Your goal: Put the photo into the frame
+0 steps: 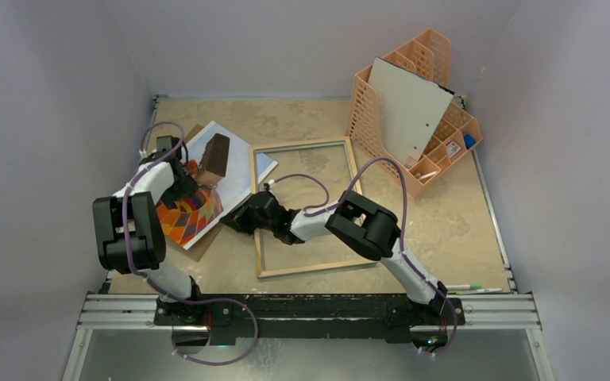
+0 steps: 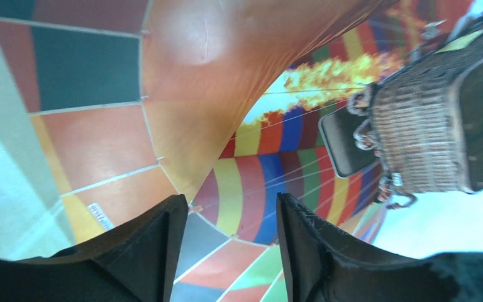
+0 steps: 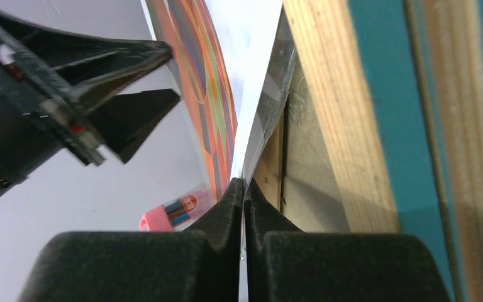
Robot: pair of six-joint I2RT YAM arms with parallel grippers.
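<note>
Sand-coloured table [image 1: 445, 222] carries one frame [image 1: 302, 144], lying flat at centre with its wood-coloured back rim up. One photo [image 1: 242, 165] lies just left of the frame, partly on one brown backing board [image 1: 198, 251], with its right edge at the frame's left rail. Two grippers are in view. The right gripper [image 3: 244, 184] is clamped on the photo's edge. The left gripper [image 2: 229, 207] has its jaws apart over the balloon print and holds nothing.

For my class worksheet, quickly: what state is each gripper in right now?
Left gripper: open, holding nothing.
Right gripper: closed on the edge of the photo.
</note>
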